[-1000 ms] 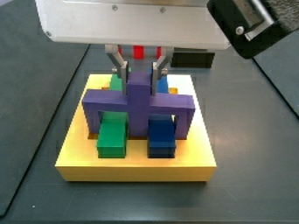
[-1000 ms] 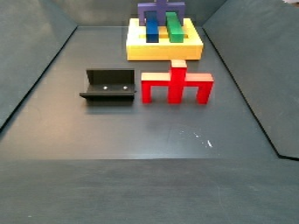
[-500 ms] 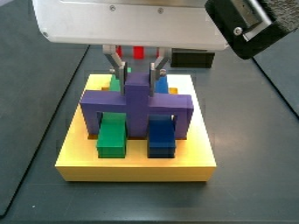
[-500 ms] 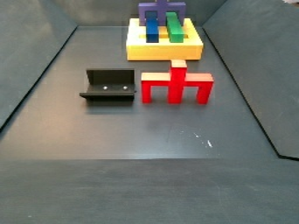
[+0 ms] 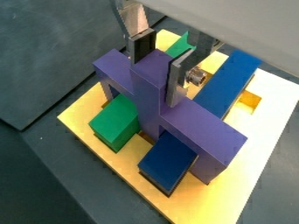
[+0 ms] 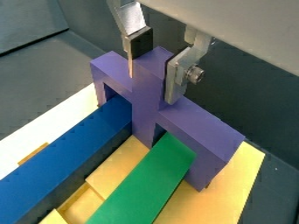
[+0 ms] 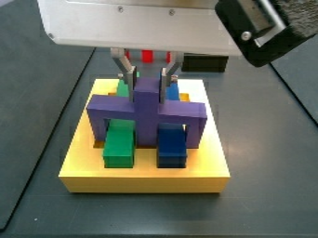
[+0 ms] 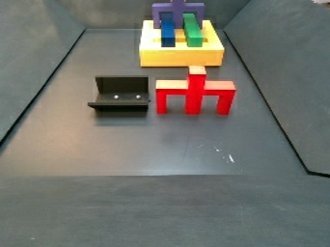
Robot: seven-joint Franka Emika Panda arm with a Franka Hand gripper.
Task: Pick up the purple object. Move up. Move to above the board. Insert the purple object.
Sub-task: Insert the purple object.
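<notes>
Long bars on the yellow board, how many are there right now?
2. A green bar and a blue bar lie side by side on the board, passing under the purple object whose stem sits between the fingers of the gripper. None seems hidden.

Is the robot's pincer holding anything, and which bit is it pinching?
The pincer sits above the board, its fingers on either side of the purple object's upright stem. Whether they are gripping it cannot be told.
</notes>
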